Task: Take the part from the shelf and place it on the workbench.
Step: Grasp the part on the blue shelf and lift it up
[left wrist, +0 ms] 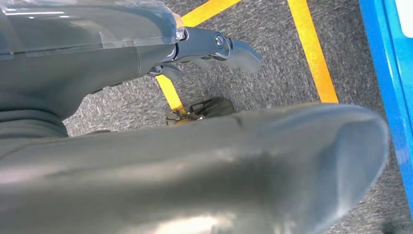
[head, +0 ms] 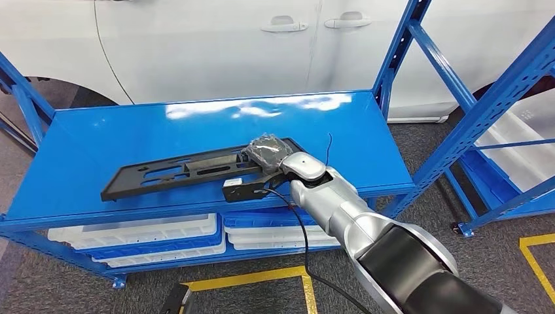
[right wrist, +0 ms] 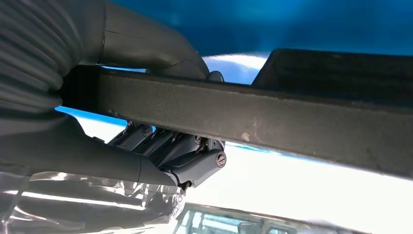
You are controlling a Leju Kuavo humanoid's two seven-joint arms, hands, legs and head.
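The part is tilted over the top deck of the blue shelf, its right end raised, a long, flat black panel with several cut-out slots, running from near the front left towards the right, where it is meeting the right hand; it is looking like rigid moulded plastic or thin metal, stiff and probably fairly light for its length, though held at one end it is likely to lever and sag towards the far end; the edge seen in the right wrist view is reading as a matt, slightly rough bar, so it is probably not slippery. The right hand is closing around that edge at the part's right end, thumb over one face and darker fingers curling under the other; a grip nearer the middle would be balancing the load better, but the slots are also offering purchase.

The left hand is hanging down by the robot's side over grey carpet with yellow floor tape, holding nothing, its fingers open.

Around the shelf, blue uprights are standing just right of the part's held end and could be catching it on a swing outward; white bins are sitting on the deck below; a white car is standing close behind; a thin black cable is trailing along the right arm. The worktop is not something I can place.
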